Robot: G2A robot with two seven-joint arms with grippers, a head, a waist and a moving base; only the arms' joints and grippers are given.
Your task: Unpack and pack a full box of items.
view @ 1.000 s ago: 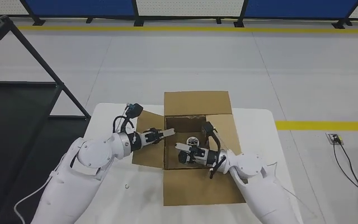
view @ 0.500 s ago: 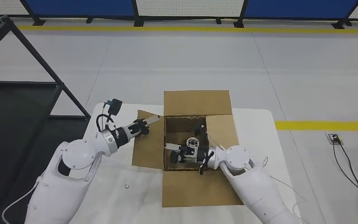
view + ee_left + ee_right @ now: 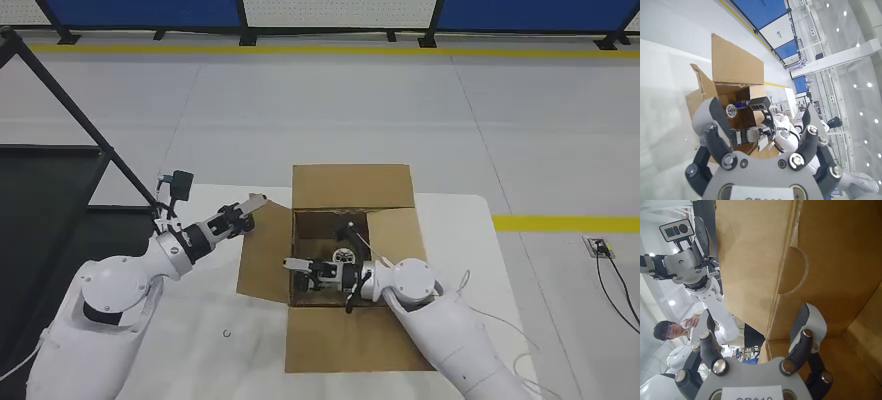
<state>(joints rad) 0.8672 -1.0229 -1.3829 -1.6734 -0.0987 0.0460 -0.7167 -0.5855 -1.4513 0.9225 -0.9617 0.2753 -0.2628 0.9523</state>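
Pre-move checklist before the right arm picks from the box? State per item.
1. Box flaps open: ok, though not all folded out.
2. Left gripper out of the way: ok, open, empty, outside the box above its left flap.
3. Right gripper empty: ok, open.
4. Right gripper clear of cardboard: not ok, its fingers sit either side of the box's left edge.
5. Items to pick: ok, blue can and round white part lie inside.
6. More items beneath: cannot tell.
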